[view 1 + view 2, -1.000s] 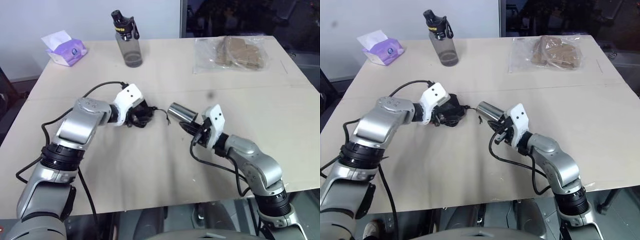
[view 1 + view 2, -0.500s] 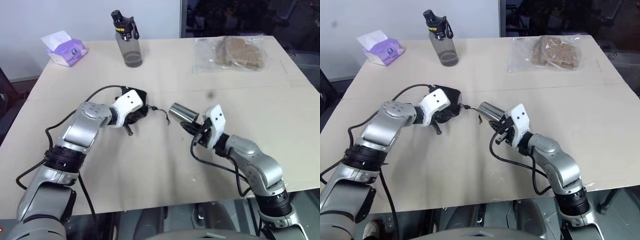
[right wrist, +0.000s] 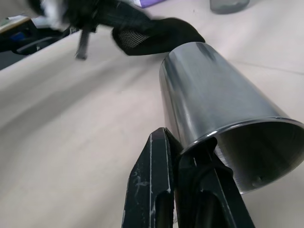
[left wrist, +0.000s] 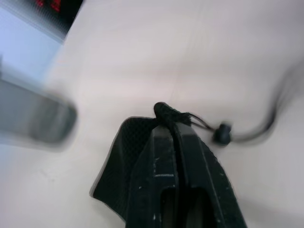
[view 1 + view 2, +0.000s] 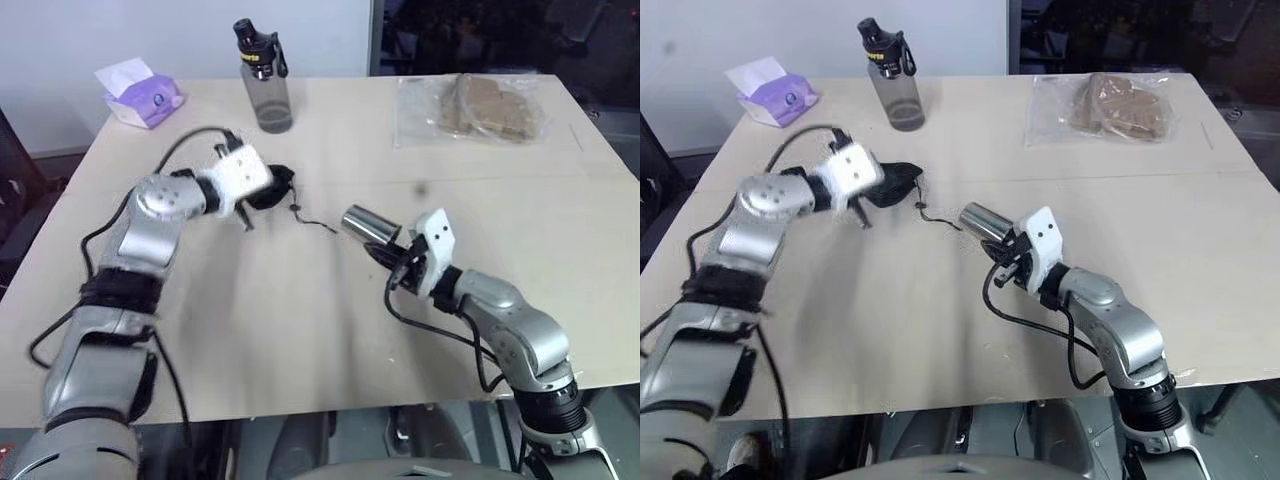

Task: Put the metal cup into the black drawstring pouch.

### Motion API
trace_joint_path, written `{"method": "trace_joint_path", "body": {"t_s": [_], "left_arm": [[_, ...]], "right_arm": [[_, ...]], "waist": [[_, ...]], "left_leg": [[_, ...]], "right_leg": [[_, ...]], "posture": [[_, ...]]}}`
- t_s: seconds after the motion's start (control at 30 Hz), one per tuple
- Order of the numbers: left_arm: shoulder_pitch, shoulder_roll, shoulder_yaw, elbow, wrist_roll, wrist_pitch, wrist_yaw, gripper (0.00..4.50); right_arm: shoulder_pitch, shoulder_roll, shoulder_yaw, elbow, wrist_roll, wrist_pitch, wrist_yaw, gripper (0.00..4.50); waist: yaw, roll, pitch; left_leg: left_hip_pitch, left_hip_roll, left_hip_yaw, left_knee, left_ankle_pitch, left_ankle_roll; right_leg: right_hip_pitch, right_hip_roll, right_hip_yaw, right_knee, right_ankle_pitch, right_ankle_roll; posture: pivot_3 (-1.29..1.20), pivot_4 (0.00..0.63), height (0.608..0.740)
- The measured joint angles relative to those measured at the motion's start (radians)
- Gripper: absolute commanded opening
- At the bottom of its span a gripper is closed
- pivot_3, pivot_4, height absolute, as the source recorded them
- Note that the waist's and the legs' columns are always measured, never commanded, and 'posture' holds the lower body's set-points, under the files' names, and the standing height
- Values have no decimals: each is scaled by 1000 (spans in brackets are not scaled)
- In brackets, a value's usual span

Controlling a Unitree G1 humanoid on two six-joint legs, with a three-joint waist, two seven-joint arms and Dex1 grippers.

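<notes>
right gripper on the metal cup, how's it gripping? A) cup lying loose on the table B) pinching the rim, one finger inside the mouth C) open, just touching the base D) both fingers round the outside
B: the right gripper pinches the rim of the metal cup, one finger outside, one inside.

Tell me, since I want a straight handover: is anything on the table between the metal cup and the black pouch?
Nothing visible. The metal cup in the right claw faces the black pouch held by the left claw across bare table; just the pouch's thin cord trails between them.
</notes>
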Motion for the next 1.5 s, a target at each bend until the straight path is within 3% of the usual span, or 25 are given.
{"method": "trace_joint_path", "body": {"t_s": [0.1,0.17,0.23,0.27,0.33,0.37,0.43,0.6,0.9,1.1,1.3,1.5], "left_arm": [[-24,57,-58,-23,104,-43,17,17],[-25,-39,-15,-210,-74,124,-78,17],[-72,-51,-64,-203,-54,100,-72,17],[-90,-7,-79,-187,-50,132,-116,17],[-125,-15,-10,-214,-196,370,-175,17],[-195,-75,59,-242,-346,592,-195,17],[-313,-104,91,-256,-435,732,-197,17],[-275,-78,71,-145,-367,705,-170,17],[-129,-119,42,-88,-338,707,-139,17],[-99,-136,32,-90,-323,702,-125,17],[-56,-147,28,-97,-324,710,-102,17],[-56,-153,49,-104,-332,727,-78,17]], "right_arm": [[1,-9,-7,0,2,-3,6,0],[-4,-24,-23,1,-1,-3,5,0],[-19,-2,-11,1,1,-5,6,0],[-18,4,-1,-4,4,-8,7,0],[8,-14,-12,-12,2,-14,6,0],[14,-29,-22,-7,-1,-14,5,0],[6,-3,-19,-9,8,-17,6,0],[22,-7,-48,-44,48,-17,11,0],[48,18,-92,-103,171,-19,27,0],[-79,121,-67,110,128,-126,23,0],[-97,161,-14,355,42,-269,76,0],[-96,179,26,431,-9,-336,110,0]], "waist": [[-20,1,0],[-7,0,0],[-8,0,0],[-20,0,0],[-27,1,0],[-21,-1,2],[-15,-1,2],[-26,5,-1],[-14,2,0],[-13,2,0],[-12,2,0],[-15,2,0]], "left_leg": [[4,0,3,-2,0,0],[-1,0,-2,-1,0,0],[0,0,-1,-1,0,0],[3,0,1,-2,0,0],[3,-1,-1,-3,0,0],[-2,-1,-6,1,0,0],[0,-1,-7,2,0,0],[14,-1,-3,-5,0,0],[12,-1,-5,-3,0,0],[14,-1,-2,-4,0,0],[12,-1,1,-4,0,0],[12,-1,0,-4,0,0]], "right_leg": [[0,1,6,1,0,0],[-1,0,0,-1,0,0],[-1,0,1,0,0,0],[-1,2,5,0,0,0],[-1,2,6,2,0,0],[-1,2,0,1,0,0],[1,2,0,0,0,0],[7,3,8,1,0,0],[7,2,8,0,0,0],[7,3,7,1,0,-1],[6,2,8,-1,0,0],[6,2,8,0,0,0]], "posture": [[0,150,740],[0,150,740],[0,150,740],[0,150,740],[0,150,740],[0,150,740],[0,150,740],[0,150,740],[0,150,740],[0,150,740],[0,150,740],[0,150,740]]}}
